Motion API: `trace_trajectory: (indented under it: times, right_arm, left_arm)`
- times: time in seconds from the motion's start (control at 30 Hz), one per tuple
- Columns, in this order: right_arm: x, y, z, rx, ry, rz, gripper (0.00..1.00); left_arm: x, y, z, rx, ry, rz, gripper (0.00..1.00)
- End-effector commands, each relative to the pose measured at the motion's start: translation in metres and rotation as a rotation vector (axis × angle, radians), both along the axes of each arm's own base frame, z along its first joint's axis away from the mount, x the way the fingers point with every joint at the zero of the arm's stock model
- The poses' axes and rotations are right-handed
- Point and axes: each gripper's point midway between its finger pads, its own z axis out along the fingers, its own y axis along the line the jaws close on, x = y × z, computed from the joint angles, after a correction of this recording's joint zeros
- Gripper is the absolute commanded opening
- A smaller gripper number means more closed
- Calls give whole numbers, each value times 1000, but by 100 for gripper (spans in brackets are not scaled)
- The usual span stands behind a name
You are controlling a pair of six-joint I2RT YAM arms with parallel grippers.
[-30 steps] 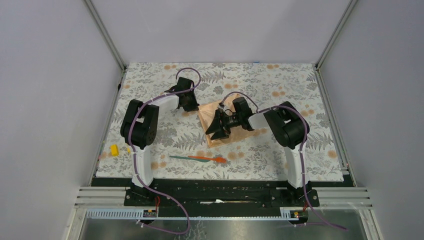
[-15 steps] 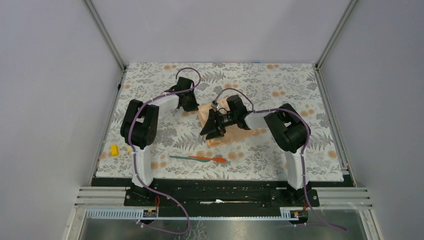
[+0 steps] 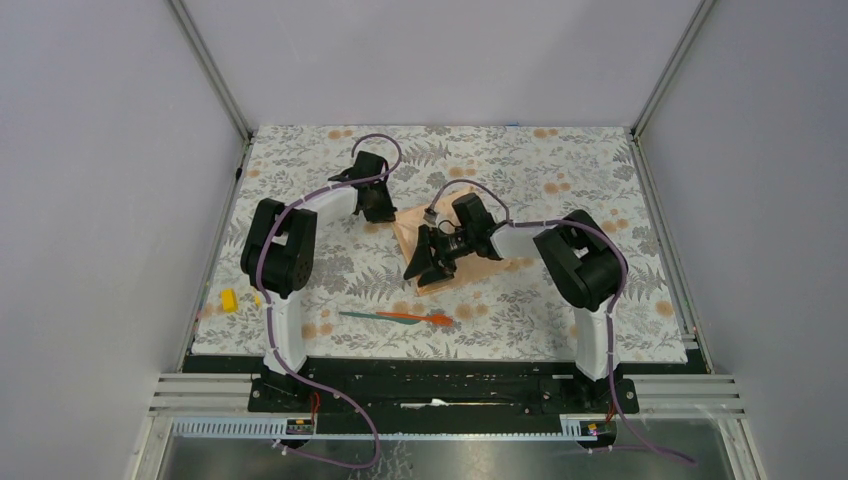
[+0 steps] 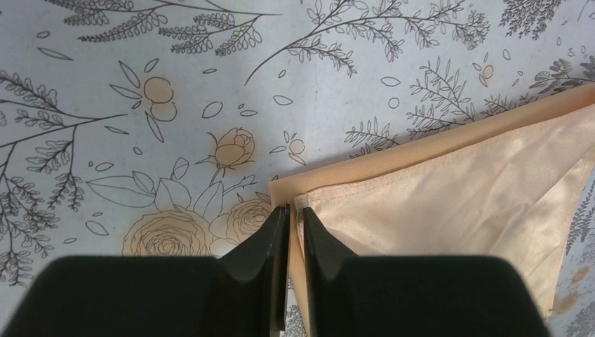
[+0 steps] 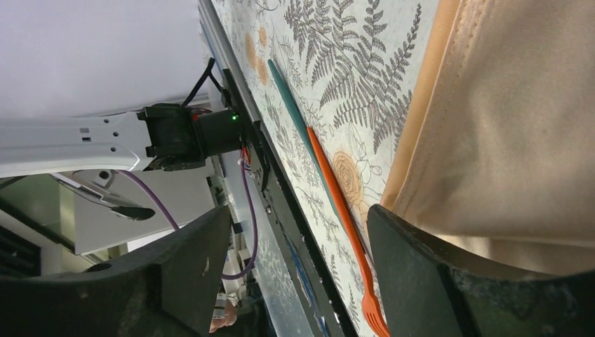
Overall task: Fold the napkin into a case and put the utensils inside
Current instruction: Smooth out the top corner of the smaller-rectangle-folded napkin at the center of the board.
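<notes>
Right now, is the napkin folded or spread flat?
Folded, at least once: the left wrist view shows the napkin with an upper layer doubled over a lower one, edges stepped at the corner.

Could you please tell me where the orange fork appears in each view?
Top external: the fork lies low of centre, nearer the arm bases than the napkin.
Left wrist: not in it.
Right wrist: the fork runs from centre to the bottom edge, left of the napkin.
Shared landmark: the napkin, seen in all three.
</notes>
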Motion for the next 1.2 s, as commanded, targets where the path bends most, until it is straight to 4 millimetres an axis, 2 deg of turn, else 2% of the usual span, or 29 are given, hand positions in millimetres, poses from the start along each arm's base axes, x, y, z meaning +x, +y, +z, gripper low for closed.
trace_trajectory:
  times: [0.0, 0.1, 0.17, 0.27, 0.33, 0.43, 0.53, 0.9, 1.17]
  right_arm:
    - [5, -3, 28, -16, -137, 22, 79]
    - [8, -5, 32, -41, -169, 14, 79]
    - [12, -6, 29, -69, -183, 5, 79]
    - [21, -9, 17, -144, -186, -20, 71]
    - [25, -12, 11, -193, -199, -26, 65]
    - [33, -15, 3, -240, -223, -39, 57]
    - [32, -14, -7, -258, -217, -33, 51]
    - [26, -8, -39, -370, -258, -2, 46]
    - [32, -4, -34, -393, -300, -6, 29]
  left_arm:
    - [12, 6, 36, 16, -69, 7, 23]
    - [9, 11, 53, 30, -89, 13, 36]
    - [4, 14, 62, 33, -100, 18, 51]
    - [-8, 11, 65, -5, -89, 11, 60]
    - [-14, 4, 63, -58, -73, -2, 58]
    - [-16, -4, 53, -102, -45, -10, 48]
    - [-15, -7, 41, -112, -25, -6, 46]
    - [-19, -6, 14, -105, 14, 4, 44]
    - [-22, -2, 9, -93, 12, 13, 42]
